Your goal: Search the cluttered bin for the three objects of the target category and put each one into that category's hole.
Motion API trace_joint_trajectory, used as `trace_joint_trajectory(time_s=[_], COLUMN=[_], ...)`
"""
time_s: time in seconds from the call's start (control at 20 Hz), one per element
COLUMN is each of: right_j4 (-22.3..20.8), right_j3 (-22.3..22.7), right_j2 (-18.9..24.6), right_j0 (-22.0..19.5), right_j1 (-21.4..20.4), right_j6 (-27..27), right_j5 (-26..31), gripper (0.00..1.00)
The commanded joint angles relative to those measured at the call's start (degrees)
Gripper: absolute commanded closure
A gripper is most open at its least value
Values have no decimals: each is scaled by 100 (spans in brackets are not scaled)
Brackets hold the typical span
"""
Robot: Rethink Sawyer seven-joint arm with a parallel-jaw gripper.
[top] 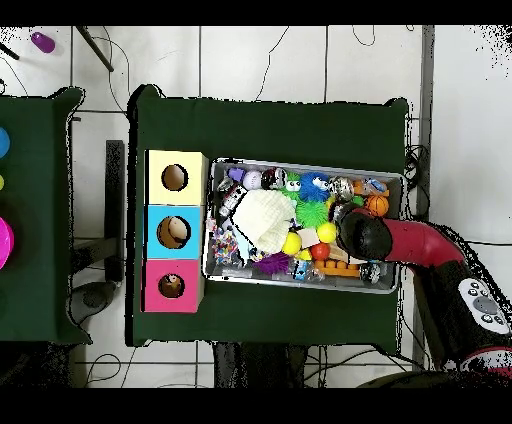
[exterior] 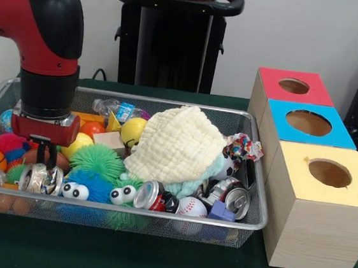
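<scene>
I am holding the end effector (exterior: 43, 155) low at one end of the wire mesh bin (exterior: 255, 214), its fingers down on a crushed silver drink can (exterior: 41, 178) lying by the bin's front edge, though I cannot tell whether it is released or clenched.
</scene>
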Motion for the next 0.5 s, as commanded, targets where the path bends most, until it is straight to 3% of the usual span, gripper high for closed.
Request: trace_joint_trajectory(time_s=[0.05, 0.5], right_j4=[-567, -586], right_j3=[100, 238], right_j2=[349, 268], right_j0=[-46, 63], right_j1=[312, 185], right_j6=[-1307, -1041], right_j5=[676, 638], gripper=[100, 100])
